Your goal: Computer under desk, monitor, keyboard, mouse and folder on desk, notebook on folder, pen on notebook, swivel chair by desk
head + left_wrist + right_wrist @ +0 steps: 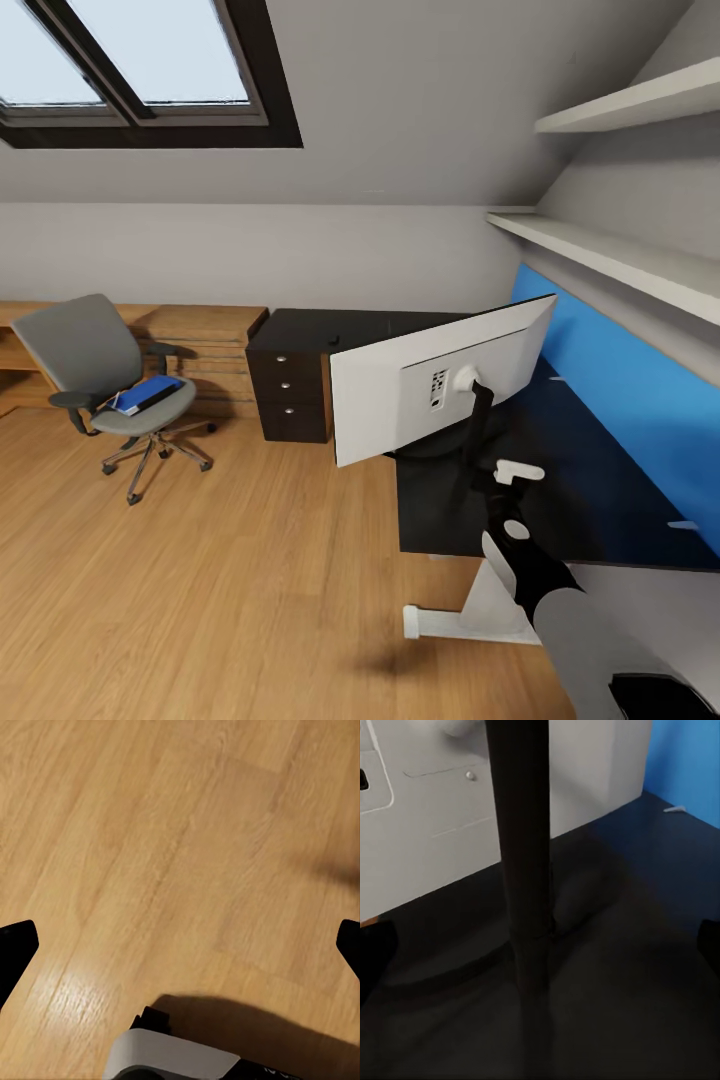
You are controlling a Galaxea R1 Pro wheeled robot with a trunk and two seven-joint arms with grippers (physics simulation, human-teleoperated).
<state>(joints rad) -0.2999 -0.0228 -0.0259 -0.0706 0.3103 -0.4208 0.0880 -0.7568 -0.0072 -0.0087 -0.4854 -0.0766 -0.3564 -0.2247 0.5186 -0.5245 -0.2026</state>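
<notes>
You are working on the monitor (400,395) step: it is standing on the glossy black counter (570,490) with its white back turned toward you and its slim black stand (526,870) rising right in front of your right end effector (540,945), whose fingers are spread wide apart on either side of the post without touching it. Your left end effector (180,937) is hanging over bare wooden floor (180,832), likewise spread apart and holding nothing. The swivel chair (100,385) is sitting well away by the low wooden cabinets (205,340), with the blue folder (148,393) lying on its seat. I judge the next move calls for closing on the stand, or backing off if the screen is placed well enough, then heading to the chair for the folder. No brand or legible writing is showing; the ports on the monitor's back are too small to read.
</notes>
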